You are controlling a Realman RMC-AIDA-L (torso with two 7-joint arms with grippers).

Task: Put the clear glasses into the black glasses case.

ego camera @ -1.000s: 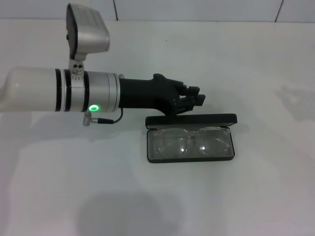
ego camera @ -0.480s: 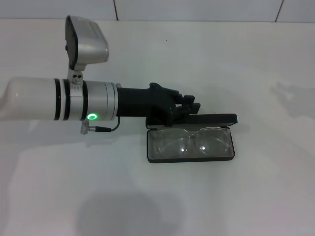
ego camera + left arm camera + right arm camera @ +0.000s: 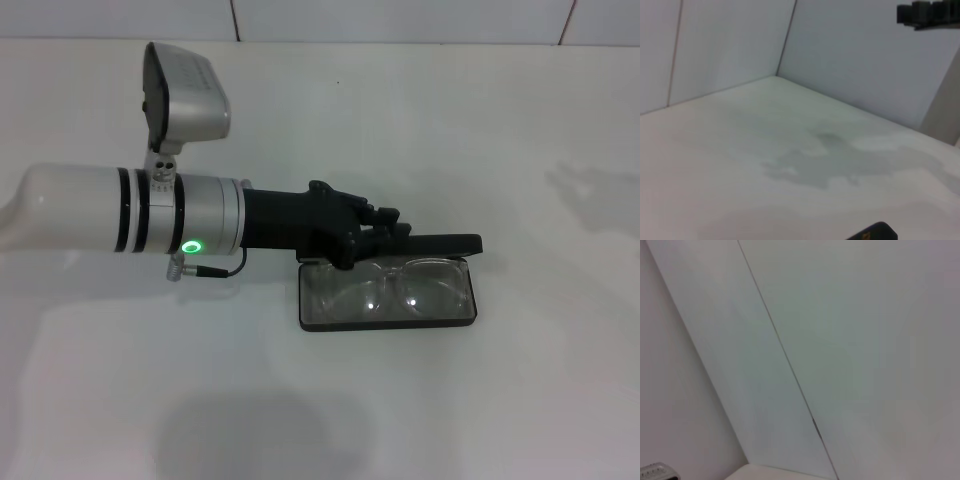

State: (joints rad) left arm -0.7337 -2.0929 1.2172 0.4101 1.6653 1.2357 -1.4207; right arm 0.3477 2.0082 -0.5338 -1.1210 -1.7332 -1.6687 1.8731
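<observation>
Table [image 3: 520,400] carried the whole scene in the head view: the left arm [image 3: 130,210] reached across it from the left, the case [image 3: 388,315] lay open near the middle with its lid [image 3: 430,243] raised along the far edge, and the glasses [image 3: 392,290] lay inside the tray. Left gripper [image 3: 385,225] sat at the lid's left part, touching or just behind it; whether its fingers were apart or together I could not tell, and the right gripper was out of sight. Judging by this, placing was done and closing was in hand, so the next move called for tipping the lid forward without jarring the glasses.
</observation>
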